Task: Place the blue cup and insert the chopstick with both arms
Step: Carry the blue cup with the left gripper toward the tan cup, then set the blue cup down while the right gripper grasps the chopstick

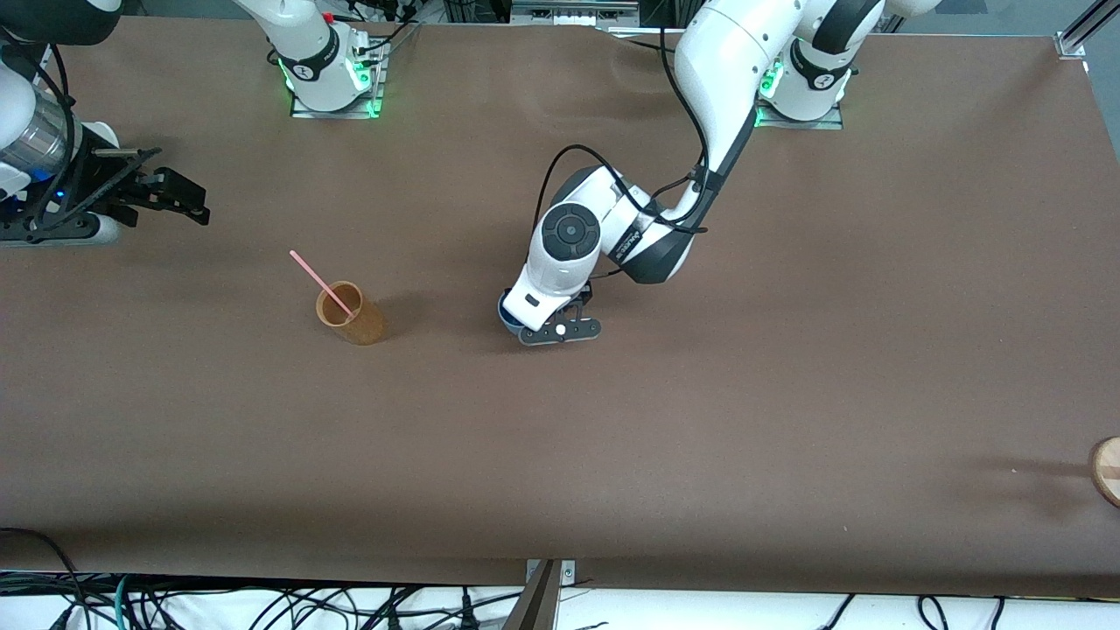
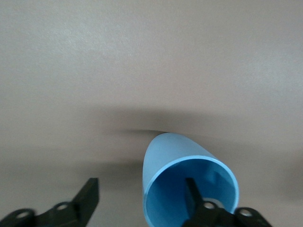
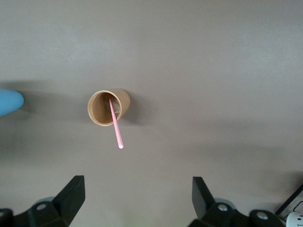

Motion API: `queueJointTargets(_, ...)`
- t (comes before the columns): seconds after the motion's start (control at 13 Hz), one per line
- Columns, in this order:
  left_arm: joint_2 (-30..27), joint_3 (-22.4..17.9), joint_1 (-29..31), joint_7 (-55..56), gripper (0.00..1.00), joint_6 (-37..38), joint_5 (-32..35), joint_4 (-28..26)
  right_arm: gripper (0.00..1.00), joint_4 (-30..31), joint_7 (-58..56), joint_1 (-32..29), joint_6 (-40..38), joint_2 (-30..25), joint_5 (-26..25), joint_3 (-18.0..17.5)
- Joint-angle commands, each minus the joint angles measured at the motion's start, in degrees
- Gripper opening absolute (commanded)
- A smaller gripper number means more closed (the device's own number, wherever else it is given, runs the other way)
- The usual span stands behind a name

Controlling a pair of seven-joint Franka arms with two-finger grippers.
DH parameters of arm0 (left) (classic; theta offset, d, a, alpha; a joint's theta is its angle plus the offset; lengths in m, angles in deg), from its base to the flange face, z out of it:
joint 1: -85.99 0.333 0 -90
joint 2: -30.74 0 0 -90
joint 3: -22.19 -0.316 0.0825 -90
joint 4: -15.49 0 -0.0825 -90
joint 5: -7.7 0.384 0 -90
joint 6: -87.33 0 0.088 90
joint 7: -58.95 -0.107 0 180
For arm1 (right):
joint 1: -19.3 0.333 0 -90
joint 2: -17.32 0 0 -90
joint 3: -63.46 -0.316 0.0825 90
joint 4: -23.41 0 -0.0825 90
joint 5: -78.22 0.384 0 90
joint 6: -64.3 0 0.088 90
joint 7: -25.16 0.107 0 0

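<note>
While left gripper (image 2: 142, 201) jaws straddle blue cup (image 2: 189, 187) rim apart, right gripper (image 3: 137, 201) waits, jaws apart.

I see a smooth plastic blue cup (image 2: 189, 189) at lower centre, a wood-look brown cup (image 1: 350, 313) left of centre, and a matt brown table (image 1: 787, 394) covering.

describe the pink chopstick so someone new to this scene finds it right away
Start at the brown table and find the tall tan-brown cylindrical cup standing toward the right arm's end, apart from the blue plastic cup at the open left gripper. The thin straight pink chopstick leans inside that brown cup, sticking out above the rim, the only pink thing there.
</note>
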Motion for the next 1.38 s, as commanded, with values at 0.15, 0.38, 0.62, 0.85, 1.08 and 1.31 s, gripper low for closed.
queueJointTargets(0.15, -5.83, -0.73, 3.05, -0.69, 1.00, 5.92, -1.27, 0.61, 1.00, -0.47, -0.57, -0.49, -0.74, 0.09, 0.02, -0.28)
queueJointTargets(0.38, -10.67, -0.82, 7.80, -2.09, 1.00, 7.32, -1.53, 0.61, 1.00, -0.46, -0.40, 0.30, -4.87, 2.36, 0.20, -0.90)
queueJointTargets(0.62, -13.84, -0.91, 12.01, -7.53, 1.00, 10.58, -1.71, 0.52, 1.00, -0.29, -1.26, 2.67, -4.44, 6.22, 0.29, -1.60)
queueJointTargets(0.85, -17.00, -0.99, 16.85, -16.29, 1.00, 14.70, -0.83, -0.27, 1.00, 0.24, -8.80, 5.04, 0.55, 9.92, -1.02, -1.69)
queueJointTargets(1.08, -21.04, -1.78, 22.38, -26.23, 1.00, 24.35, -0.65, -0.45, 1.00, 1.89, -17.59, 6.02, 4.15, 13.79, -3.04, -1.69)
queueJointTargets(1.31, -22.63, -7.13, 23.89, -37.92, 1.00, 29.21, -0.65, -0.62, 0.95, 8.74, -23.40, 6.37, 11.44, 13.54, -3.58, -1.69)
